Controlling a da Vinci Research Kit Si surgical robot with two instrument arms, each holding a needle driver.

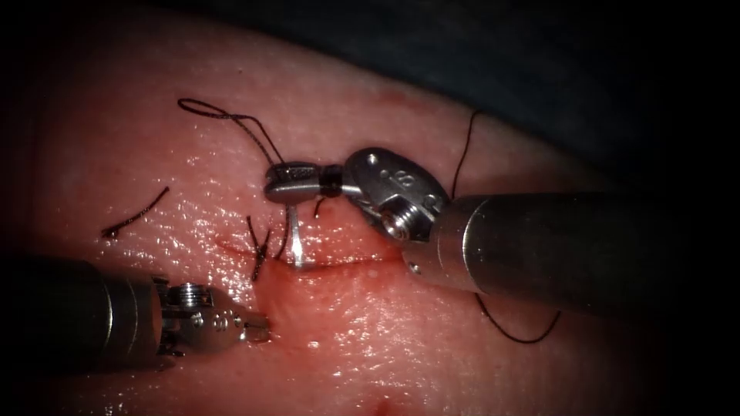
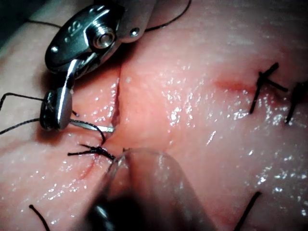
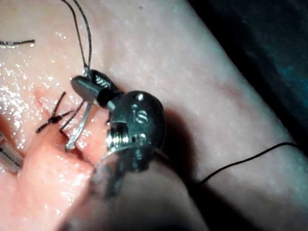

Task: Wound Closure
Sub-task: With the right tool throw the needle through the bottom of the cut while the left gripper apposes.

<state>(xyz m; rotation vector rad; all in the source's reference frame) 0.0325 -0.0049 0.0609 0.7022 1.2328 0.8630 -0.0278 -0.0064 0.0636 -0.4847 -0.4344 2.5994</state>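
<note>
Tissue (image 1: 432, 339), soft, wet and glistening across mid-frame of the endoscope view, is judged slippery and easily torn at the cut (image 1: 339, 263). Right tool (image 1: 293, 183), above centre, is clamped on the needle (image 1: 296, 243) near its thread end, the tip entering the cut; left tool (image 1: 258, 333), lower left, is closed on tissue. The needle is judged stiff, light and best gripped mid-curve; the thread (image 1: 223, 115) is limp.

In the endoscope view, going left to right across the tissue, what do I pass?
Loose cut end of thread → left end effector, holding tissue → tied stitch → needle, tip at the cut, held near its back end → right arm's shaft.
</note>
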